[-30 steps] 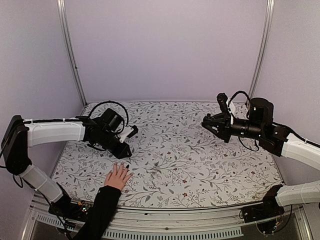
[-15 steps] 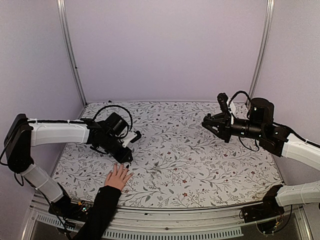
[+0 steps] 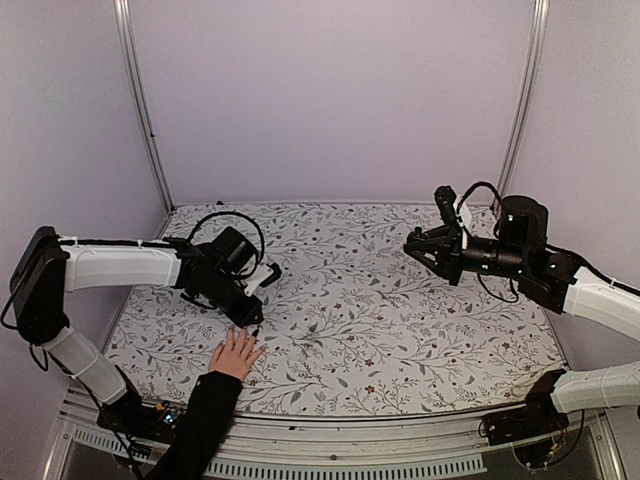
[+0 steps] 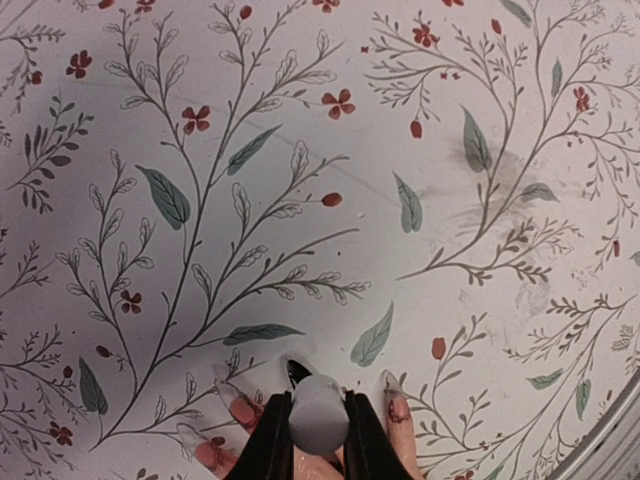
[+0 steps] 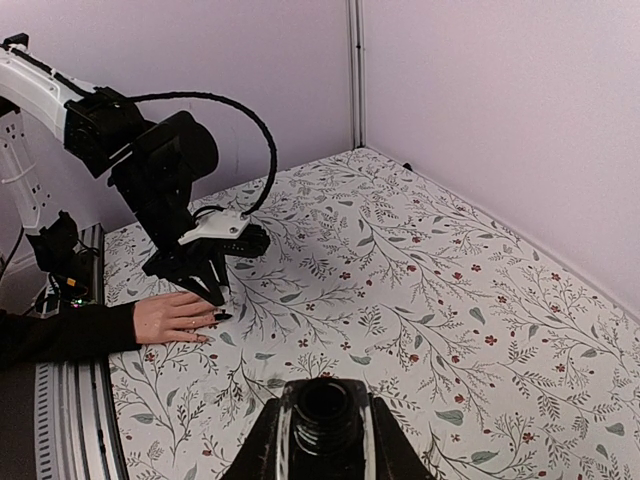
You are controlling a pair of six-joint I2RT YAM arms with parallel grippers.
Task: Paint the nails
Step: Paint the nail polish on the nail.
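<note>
Right, my left pincer pinches a white cap, poised just over the nails of the hand lying flat at the near left edge of the worktop. One nail looks dark, I think. My right pincer, raised at the right, is clamped on a dark open bottle.

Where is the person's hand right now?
In the top view the hand lies flat on the floral table near its front edge, on the left side, its fingertips beneath the left gripper, which holds a white cap.
</note>
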